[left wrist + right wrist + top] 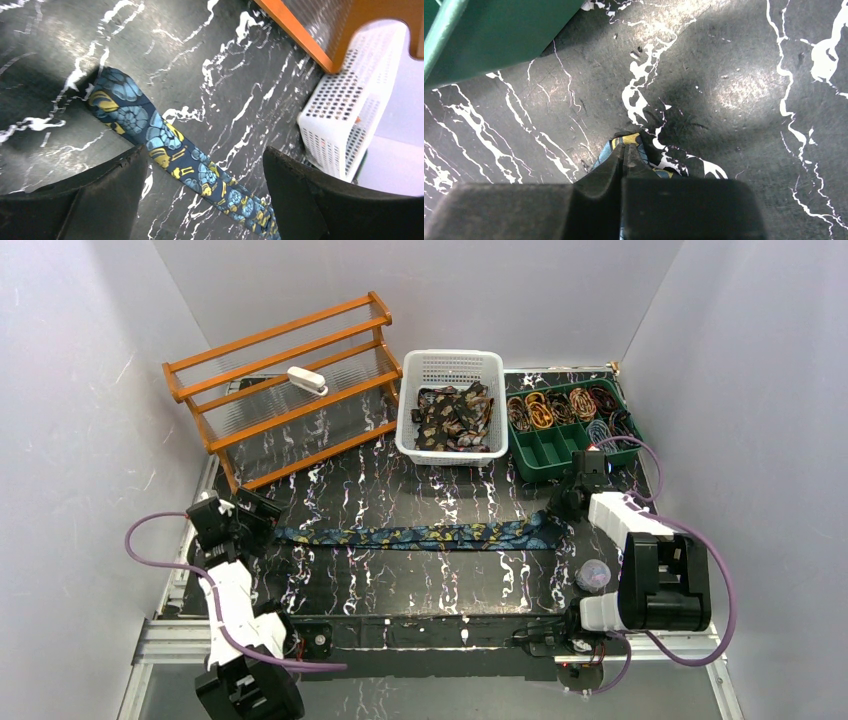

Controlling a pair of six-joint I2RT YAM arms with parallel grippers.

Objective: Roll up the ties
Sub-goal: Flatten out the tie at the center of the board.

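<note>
Right gripper [624, 152] clamped on one end of the blue paisley tie [420, 535]; left gripper [202, 160] open.
Tie lies flat and straight across the black marbled table [400, 580] between the arms. Right pinch likely to start the roll; left jaws straddle the other end, leaving it free.

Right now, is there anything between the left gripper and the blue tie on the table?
Nothing visible. The open left gripper hangs over the blue tie near its narrow end; the fabric lies uncovered below.
</note>
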